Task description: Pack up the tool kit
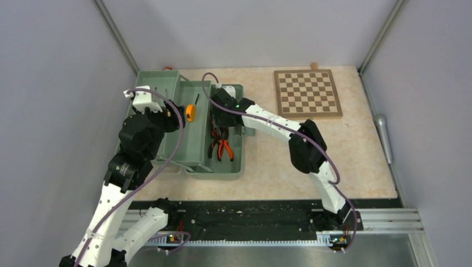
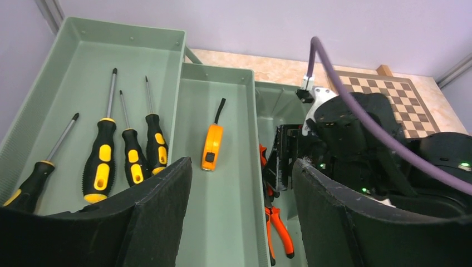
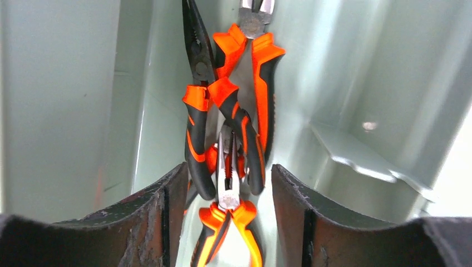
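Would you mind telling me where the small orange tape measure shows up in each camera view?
Top external: the tape measure lies left of centre, in the toolbox's middle tray.
Left wrist: near the centre, in the same tray, right of the screwdrivers.
Right wrist: not in this picture.
Shared landmark: the orange-handled pliers show in all three views, in the compartment to the tape measure's right.

The toolbox [image 1: 222, 173] sits on the left part of the table [image 1: 345, 167], with its trays stepped out to the left. Four screwdrivers [image 2: 100, 161] lie side by side in the leftmost tray, tips pointing far. The tape measure [image 2: 211, 146] lies alone in the middle tray, just right of them. The pliers [image 1: 221, 146] lie piled in the bottom compartment, right of that tray, in its near half. The chessboard [image 1: 308, 93] lies at the far right of the table, well apart from the toolbox.
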Available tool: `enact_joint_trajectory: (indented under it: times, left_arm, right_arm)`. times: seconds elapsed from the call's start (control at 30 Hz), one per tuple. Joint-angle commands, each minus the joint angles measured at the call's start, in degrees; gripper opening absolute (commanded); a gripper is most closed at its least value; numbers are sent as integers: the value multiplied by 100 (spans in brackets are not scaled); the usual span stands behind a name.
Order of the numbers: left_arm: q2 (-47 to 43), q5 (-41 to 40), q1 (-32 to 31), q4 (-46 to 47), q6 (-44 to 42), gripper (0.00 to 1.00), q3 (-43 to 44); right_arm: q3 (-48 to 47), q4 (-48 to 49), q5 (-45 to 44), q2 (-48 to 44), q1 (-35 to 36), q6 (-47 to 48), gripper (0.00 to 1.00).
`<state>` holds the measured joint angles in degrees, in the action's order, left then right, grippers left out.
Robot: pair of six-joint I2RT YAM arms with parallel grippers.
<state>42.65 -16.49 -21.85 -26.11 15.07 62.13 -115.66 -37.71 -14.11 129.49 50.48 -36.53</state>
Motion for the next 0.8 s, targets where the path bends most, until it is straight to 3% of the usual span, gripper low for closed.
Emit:
enact_joint_trajectory:
  times: [0.0, 0.27, 0.53, 0.77]
  left_arm:
    - [179, 277, -13, 119, 100, 71, 157]
    - [802, 1054, -19, 68, 371, 72, 338]
    - [1805, 1973, -5, 463, 927, 74, 421]
    - [2747, 2304, 403, 860, 1221, 75, 535]
  right_arm:
    - [355, 487, -391, -1113, -10, 166, 58]
    - [2070, 1412, -1247, -2809, -87, 472, 77]
    - [4353, 2107, -1418, -4449, -707, 96, 80]
    - [5231, 2124, -1606, -5228, -856, 84, 80]
